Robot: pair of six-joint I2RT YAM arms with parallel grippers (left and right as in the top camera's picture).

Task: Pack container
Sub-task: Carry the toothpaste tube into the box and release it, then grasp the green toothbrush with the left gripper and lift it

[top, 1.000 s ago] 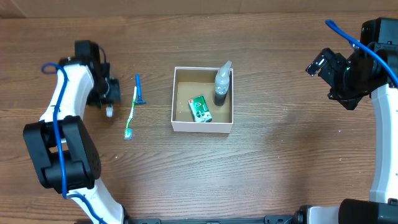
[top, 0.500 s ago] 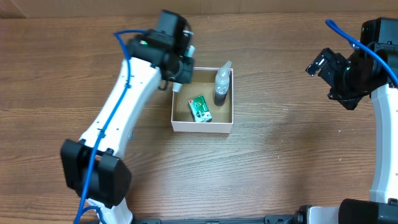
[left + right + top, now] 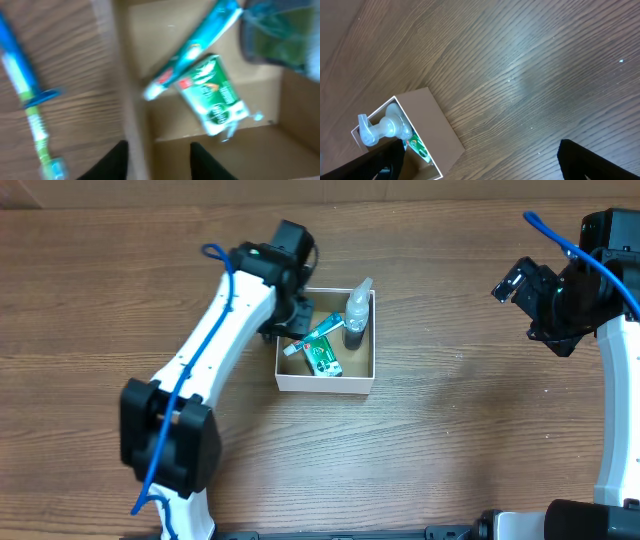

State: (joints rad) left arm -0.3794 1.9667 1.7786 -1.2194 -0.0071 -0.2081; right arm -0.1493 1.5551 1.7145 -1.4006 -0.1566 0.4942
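The container (image 3: pixel 325 384) is a white box with a brown bottom, mid-table. Inside it stand a clear spray bottle (image 3: pixel 355 315), a green packet (image 3: pixel 322 358) and a teal toothpaste tube (image 3: pixel 313 335) that lies slanted. My left gripper (image 3: pixel 292 320) is over the box's left wall, open and empty. In the left wrist view its fingers (image 3: pixel 117 160) straddle that wall, with the tube (image 3: pixel 192 47) and packet (image 3: pixel 215 95) ahead. My right gripper (image 3: pixel 512 285) is open and empty, far right. The right wrist view shows the box (image 3: pixel 427 125) and bottle (image 3: pixel 385 125).
A blue, green and white toothbrush (image 3: pixel 30 100) lies on the wood table just left of the box, seen only in the left wrist view; my left arm hides it from overhead. The wood table (image 3: pixel 470 430) spreads between the box and my right arm.
My left arm swung from the table's left side to the box carrying the toothpaste tube. The tube now lies in the box and the gripper is open. The right arm has not moved.
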